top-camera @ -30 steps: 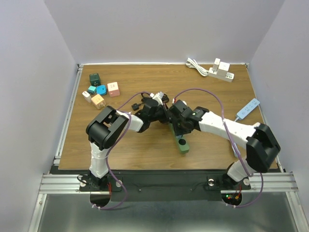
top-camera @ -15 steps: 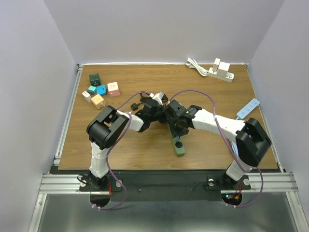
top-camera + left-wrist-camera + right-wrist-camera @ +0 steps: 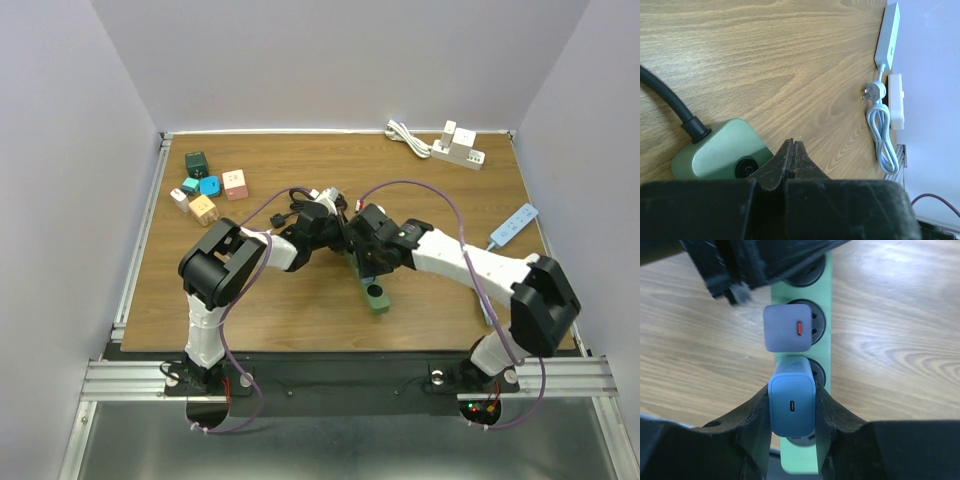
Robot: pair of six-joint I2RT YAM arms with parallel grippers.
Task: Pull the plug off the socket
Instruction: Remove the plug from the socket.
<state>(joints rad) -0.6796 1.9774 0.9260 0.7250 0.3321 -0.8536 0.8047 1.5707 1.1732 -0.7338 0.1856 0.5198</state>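
**A:** What does the overhead camera give you?

**B:** The green socket strip [image 3: 377, 297] lies in the middle of the wooden table [image 3: 250, 300]. Its long axis runs near to far, with the far end leaning a little left. The left gripper [image 3: 340, 235] and right gripper [image 3: 366, 260] crowd over its far half and hide whatever is plugged in. Coloured cubes [image 3: 207, 187] sit far left and a white power strip [image 3: 458, 150] sits back right.

**A:** And the left wrist?

**B:** Its jaws are pressed together with nothing between them. The tips are right at the strip's rounded end; I can't tell whether they touch it. Only this view shows the black cable [image 3: 670, 100] leaving that end.

**A:** The right wrist?

**B:** Only here do the plugs appear. The strip runs straight up the frame. The blue plug [image 3: 792, 412] sits over one outlet, clamped on both sides by the right fingers [image 3: 757, 412]. Its port face points at the camera, so it stands out from the strip, and that face is longer along the strip's length. A grey plug [image 3: 788, 327] sits over the next outlet, just beyond. I can't tell whether the blue plug's pins are still seated.
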